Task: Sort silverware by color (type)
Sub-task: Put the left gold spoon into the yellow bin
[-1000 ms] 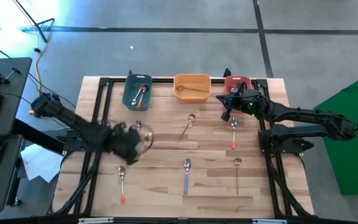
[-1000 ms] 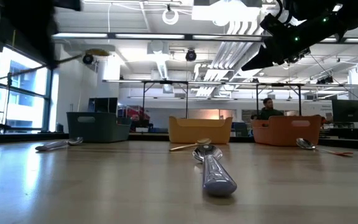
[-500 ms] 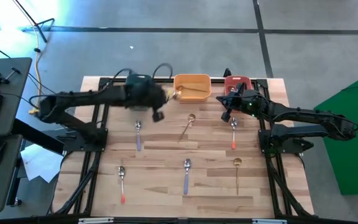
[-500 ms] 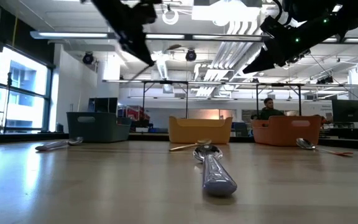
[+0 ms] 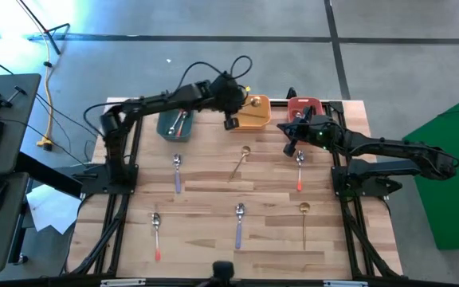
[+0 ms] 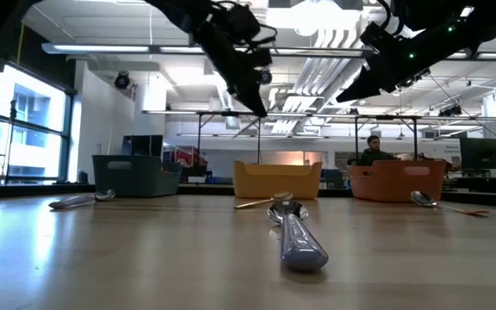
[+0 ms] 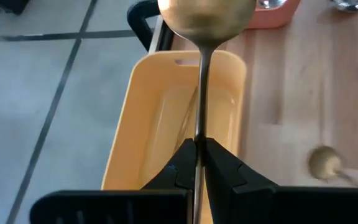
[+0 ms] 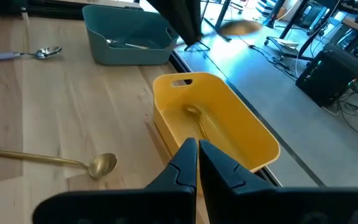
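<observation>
My left gripper [image 5: 231, 122] hangs above the orange bin [image 5: 255, 119], shut on a gold spoon [image 7: 205, 15]. That bin also holds another gold spoon [image 8: 194, 115]. The teal bin [image 5: 166, 126] holds two silver spoons [image 5: 180, 119], one with a red handle. My right gripper [image 5: 291, 137] is shut and empty, raised beside the red bin [image 5: 305, 106]. Lying flat on the table are two gold spoons [image 5: 240, 159] [image 5: 304, 223], two blue-handled ones [image 5: 177, 171] [image 5: 239, 226] and two red-handled ones [image 5: 300, 171] [image 5: 156, 235]. My left gripper pinches the gold spoon's thin handle [image 7: 200, 127] between its two fingers, coming from above. The head [image 7: 205, 15] sticks out past the fingers to the right, toward the red bin. The spoon is lifted clear, over the orange bin [image 7: 166, 112].
The three bins stand in a row along the far edge, teal at the left, orange in the middle, red at the right. Black frame rails run down both sides of the table. A person [image 6: 370, 148] sits far off in the room behind.
My left arm has swung fast from the table's left middle, up and toward the far edge and the right, carrying the gold spoon to a spot over the orange bin. The spoons on the table have kept their places.
</observation>
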`<state>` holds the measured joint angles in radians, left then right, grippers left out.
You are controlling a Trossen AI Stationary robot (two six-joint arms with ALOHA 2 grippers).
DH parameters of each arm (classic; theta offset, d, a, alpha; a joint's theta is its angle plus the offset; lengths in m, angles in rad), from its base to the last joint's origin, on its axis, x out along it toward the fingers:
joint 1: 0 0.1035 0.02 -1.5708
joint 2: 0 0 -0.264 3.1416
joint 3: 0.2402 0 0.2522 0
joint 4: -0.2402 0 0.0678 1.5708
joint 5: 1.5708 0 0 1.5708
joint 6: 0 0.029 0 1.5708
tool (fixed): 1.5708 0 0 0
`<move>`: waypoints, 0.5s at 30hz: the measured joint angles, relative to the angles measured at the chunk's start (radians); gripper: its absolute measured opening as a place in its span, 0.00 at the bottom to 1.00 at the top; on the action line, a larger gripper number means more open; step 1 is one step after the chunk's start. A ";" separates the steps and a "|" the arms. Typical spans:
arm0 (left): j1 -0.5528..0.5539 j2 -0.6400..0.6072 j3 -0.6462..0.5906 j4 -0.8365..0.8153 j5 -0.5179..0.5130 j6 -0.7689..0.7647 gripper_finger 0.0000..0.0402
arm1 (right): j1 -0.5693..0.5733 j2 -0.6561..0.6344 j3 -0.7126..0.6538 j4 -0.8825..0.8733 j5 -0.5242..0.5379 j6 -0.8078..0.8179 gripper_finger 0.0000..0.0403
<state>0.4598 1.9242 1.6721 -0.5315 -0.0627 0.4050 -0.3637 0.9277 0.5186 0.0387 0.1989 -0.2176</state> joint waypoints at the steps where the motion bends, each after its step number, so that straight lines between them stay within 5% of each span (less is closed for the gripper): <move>1: 0.009 0.023 0.021 0.000 0.002 0.007 0.01 | 0.000 0.003 0.000 -0.002 0.000 0.000 0.00; 15: 0.089 0.266 0.158 -0.050 0.085 0.016 0.01 | 0.000 0.043 0.000 0.010 0.000 -0.008 0.00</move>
<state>0.5485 2.1906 1.8303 -0.5819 0.0221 0.4214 -0.3637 0.9707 0.5186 0.0490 0.1989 -0.2260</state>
